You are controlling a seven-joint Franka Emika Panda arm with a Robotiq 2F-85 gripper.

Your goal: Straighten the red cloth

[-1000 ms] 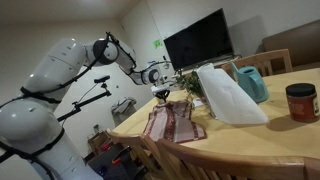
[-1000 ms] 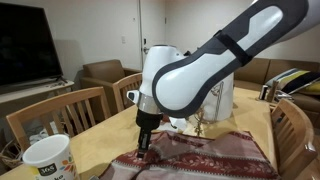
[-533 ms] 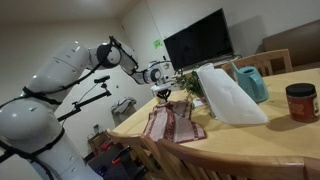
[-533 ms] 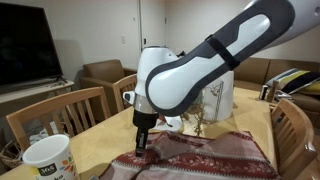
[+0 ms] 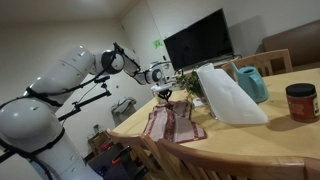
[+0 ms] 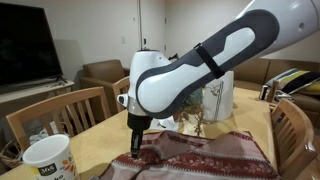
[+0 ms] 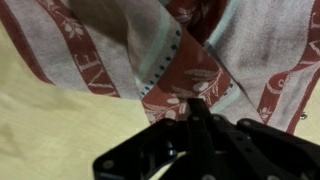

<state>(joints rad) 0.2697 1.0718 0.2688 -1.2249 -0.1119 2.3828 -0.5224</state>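
Observation:
The red cloth [image 5: 172, 122] lies wrinkled near the table's corner, dull red-brown with pale stripes. It also shows in an exterior view [image 6: 212, 158] and fills the wrist view [image 7: 120, 50]. My gripper [image 5: 163, 97] stands at the cloth's far edge, pointing down. In an exterior view [image 6: 136, 148] its tips sit at the cloth's left end. In the wrist view the jaws [image 7: 197, 108] are pressed together on a folded-over edge of the cloth.
A large white folded sheet [image 5: 228, 95], a teal jug [image 5: 252, 82] and a black-lidded jar [image 5: 300, 101] stand on the wooden table [image 5: 260, 138]. A white tub [image 6: 48, 160] sits near the cloth. Wooden chairs [image 6: 60, 115] ring the table.
My gripper has moved a little to the left in an exterior view, drawing the cloth's end with it. The cloth stays pinched.

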